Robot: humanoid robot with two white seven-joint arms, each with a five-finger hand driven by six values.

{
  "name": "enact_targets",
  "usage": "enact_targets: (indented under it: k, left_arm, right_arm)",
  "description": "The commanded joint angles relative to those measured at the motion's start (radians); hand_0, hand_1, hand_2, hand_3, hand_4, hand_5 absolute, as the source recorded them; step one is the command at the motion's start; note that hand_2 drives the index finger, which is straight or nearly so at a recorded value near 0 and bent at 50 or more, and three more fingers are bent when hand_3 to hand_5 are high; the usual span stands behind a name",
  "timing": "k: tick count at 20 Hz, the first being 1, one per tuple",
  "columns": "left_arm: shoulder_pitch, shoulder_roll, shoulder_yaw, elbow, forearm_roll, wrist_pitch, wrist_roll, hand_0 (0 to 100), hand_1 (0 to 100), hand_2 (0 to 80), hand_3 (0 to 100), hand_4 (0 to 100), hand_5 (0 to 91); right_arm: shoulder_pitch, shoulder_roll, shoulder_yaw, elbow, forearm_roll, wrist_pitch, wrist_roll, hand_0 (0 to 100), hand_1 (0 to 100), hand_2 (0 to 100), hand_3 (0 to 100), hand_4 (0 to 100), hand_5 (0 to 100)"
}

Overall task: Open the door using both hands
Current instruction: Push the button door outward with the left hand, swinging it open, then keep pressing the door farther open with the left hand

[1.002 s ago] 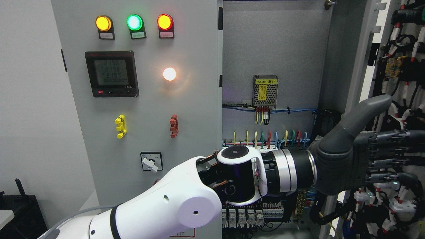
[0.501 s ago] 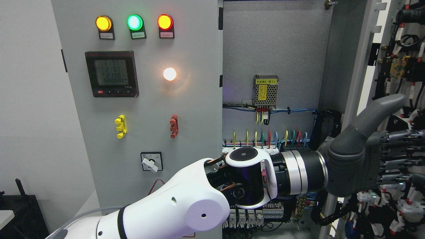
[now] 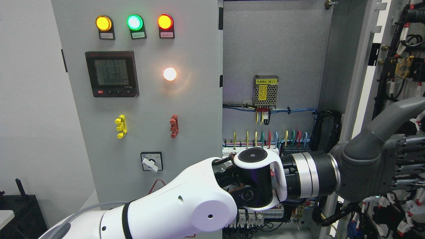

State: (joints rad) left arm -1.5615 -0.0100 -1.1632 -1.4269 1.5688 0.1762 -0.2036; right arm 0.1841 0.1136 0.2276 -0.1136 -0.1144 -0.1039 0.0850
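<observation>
The grey cabinet's right door (image 3: 363,66) stands swung open at the picture's right, its wired inner face (image 3: 403,63) turned toward me. My left arm (image 3: 186,209) comes in from the lower left and reaches across the opening. Its dark grey left hand (image 3: 382,166) lies flat against the inner side of that door, fingers (image 3: 410,156) stretched out and running off the right edge, thumb (image 3: 391,116) raised. The hand is open and grasps nothing. The left door (image 3: 149,99) is shut, carrying lamps, a meter and a rotary switch. My right hand does not show.
Inside the cabinet (image 3: 272,43) are a small meshed power supply (image 3: 265,90), a row of coloured wires on terminals (image 3: 265,139) and breakers low down behind my wrist. A black cable bundle (image 3: 327,132) hangs by the door hinge side. A dark box (image 3: 20,212) sits at the lower left.
My left arm and hand have slid steadily to the right, and the right door has swung further open with them, showing more of the cabinet's right side.
</observation>
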Motion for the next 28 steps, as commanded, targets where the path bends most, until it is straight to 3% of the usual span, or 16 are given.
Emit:
enact_targets:
  k: [1,5,19,28]
  left_arm:
    - [-0.042,-0.062,-0.098,0.031,0.036,-0.018,0.0,0,0,0.0,0,3,0.0]
    - [-0.043,-0.064,-0.156,0.04,0.037,-0.084,0.006,0,0,0.0,0,3,0.0]
    - [-0.043,-0.068,-0.162,0.059,0.057,-0.086,0.042,0,0,0.0,0,3,0.0]
    - [-0.045,-0.035,-0.089,0.051,0.054,-0.058,0.039,0,0,0.0,0,3,0.0]
  right_arm:
    - [0.0,0.0,0.001,0.0,-0.001,0.0,-0.001,0,0,0,0,0,0]
    - [0.0,0.0,-0.001,0.0,0.001,0.0,-0.001,0,0,0,0,0,0]
    - [0.0,0.0,-0.001,0.0,-0.001,0.0,-0.001,0,0,0,0,0,0]
    - [0.0,0.0,-0.001,0.0,-0.001,0.0,-0.001,0,0,0,0,0,0]
